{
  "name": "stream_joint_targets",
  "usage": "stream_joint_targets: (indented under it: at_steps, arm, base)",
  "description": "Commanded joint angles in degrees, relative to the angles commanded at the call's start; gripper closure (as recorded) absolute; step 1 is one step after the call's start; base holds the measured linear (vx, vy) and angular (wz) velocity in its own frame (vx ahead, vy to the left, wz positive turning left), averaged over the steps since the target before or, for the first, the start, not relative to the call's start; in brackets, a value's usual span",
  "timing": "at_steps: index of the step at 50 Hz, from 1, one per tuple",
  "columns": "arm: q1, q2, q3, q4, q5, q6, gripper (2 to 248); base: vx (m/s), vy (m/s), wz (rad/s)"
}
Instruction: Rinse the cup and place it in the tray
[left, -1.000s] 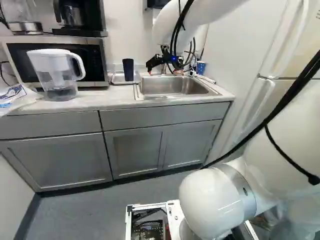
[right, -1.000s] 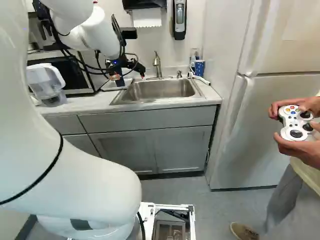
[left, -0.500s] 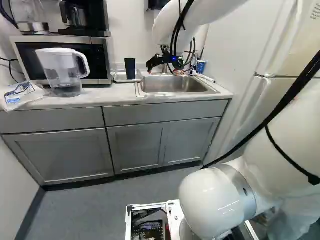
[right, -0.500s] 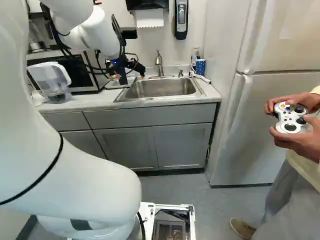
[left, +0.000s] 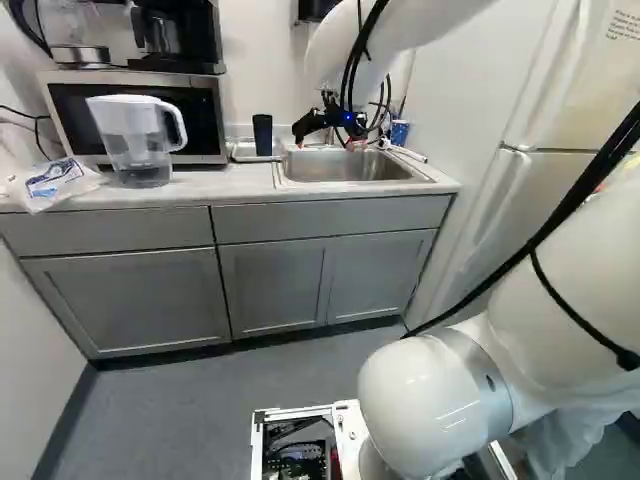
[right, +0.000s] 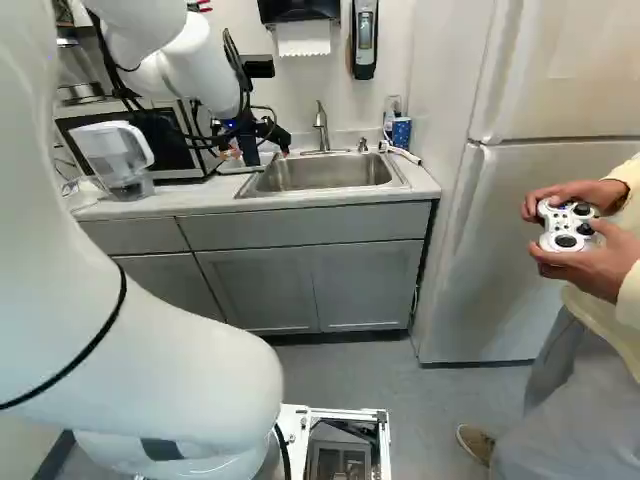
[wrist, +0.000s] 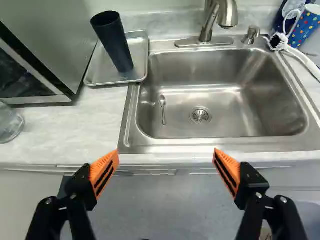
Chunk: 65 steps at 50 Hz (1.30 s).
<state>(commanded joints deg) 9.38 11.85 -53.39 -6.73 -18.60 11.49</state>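
In the left base view my gripper (left: 326, 145) shows above the back side of the sink (left: 350, 167). The wrist view shows the gripper (wrist: 166, 152) open, its orange pads wide apart with nothing between them, short of the counter's front edge. Ahead of it lies the steel sink (wrist: 175, 75). The tall dark cup (wrist: 114, 44) stands upright on the small metal tray (wrist: 99, 67), between sink and microwave; the left base view shows this cup (left: 262, 135) too. The faucet (wrist: 212, 22) rises behind the basin.
A small spoon (wrist: 163, 107) lies in the basin. By the sink's far corner are a white brush (wrist: 297, 54) and a dotted blue cup (wrist: 306, 25). A water pitcher (left: 135, 140) stands before the microwave (left: 205, 115). The refrigerator (right: 530, 240) is beside the counter.
The base has moved: in the left base view the pitcher, microwave and cup have shifted right, while the fridge side shifted left. The arm holds its pose against its lowest joint; the gripper stays open.
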Motion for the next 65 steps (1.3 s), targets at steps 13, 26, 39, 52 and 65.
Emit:
stream_joint_targets:
  at_steps: [13,26,39,52,65]
  arm:
    - [0.0,0.0,0.0,0.0,0.0,0.0,3]
    - [0.0,0.0,0.0,0.0,0.0,0.0,3]
    - [0.0,0.0,0.0,0.0,0.0,0.0,3]
    - [-0.1,0.0,0.6,0.1,0.8,-0.1,3]
    - [-0.4,0.2,1.9,0.3,2.7,-0.4,3]
  base:
    - [-0.086,0.002,0.014]
    - [-0.085,0.001,0.012]
    - [-0.012,0.001,0.003]
    - [0.000,0.000,0.000]
    - [0.000,0.000,0.000]
